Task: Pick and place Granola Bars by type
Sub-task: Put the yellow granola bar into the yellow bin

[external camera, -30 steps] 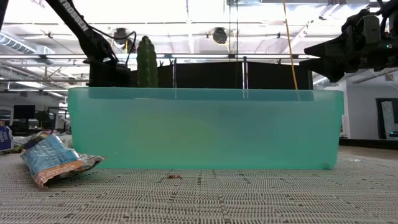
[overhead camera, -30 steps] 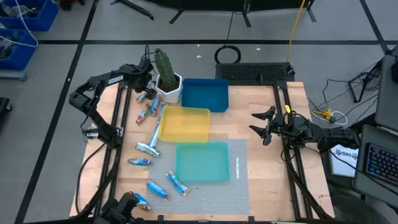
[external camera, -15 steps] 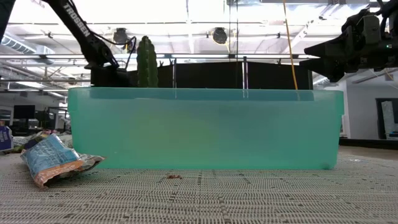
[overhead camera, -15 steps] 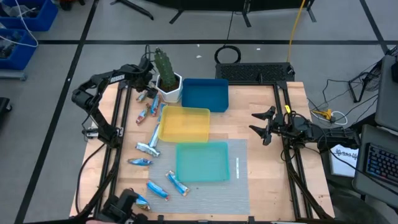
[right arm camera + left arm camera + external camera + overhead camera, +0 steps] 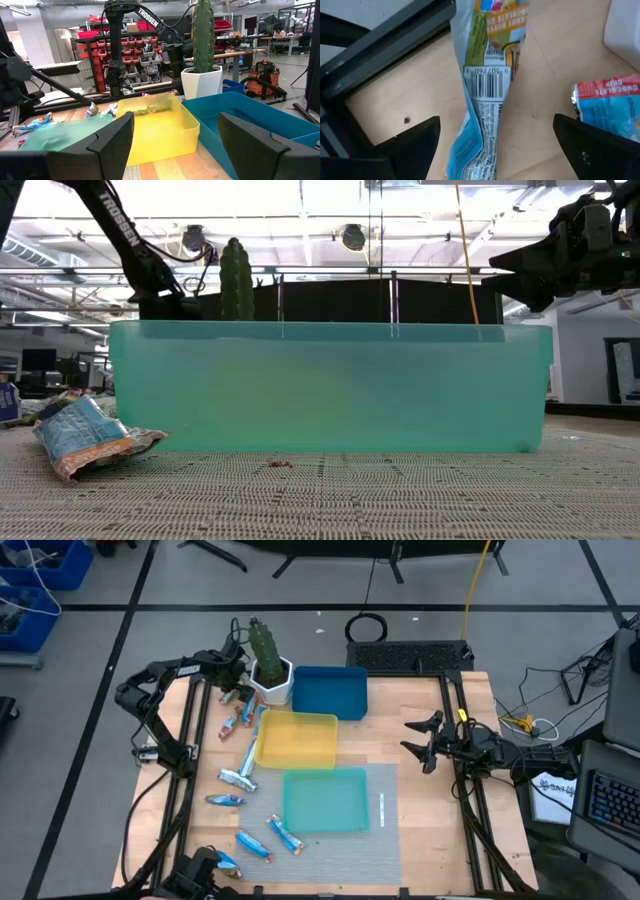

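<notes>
Several foil-wrapped granola bars lie flat along the table's left side, from the cactus pot (image 5: 236, 694) down to the near edge (image 5: 253, 845). My left gripper (image 5: 233, 681) points down, open, over the far ones. In the left wrist view its fingers (image 5: 410, 145) stand on either side of a blue-and-orange bar (image 5: 487, 90) without touching it. A second blue bar (image 5: 610, 105) lies beside it. My right gripper (image 5: 420, 740) waits open at the right, clear of everything.
A blue tray (image 5: 330, 692), a yellow tray (image 5: 296, 738) and a teal tray (image 5: 325, 800) stand in a row down the middle. A cactus in a white pot (image 5: 268, 668) stands right beside my left gripper. The table's dark frame rail (image 5: 385, 45) runs close by.
My left gripper has sunk toward the bar beside the cactus pot and has tipped a little more downward, staying open. The bars and trays have not moved.
</notes>
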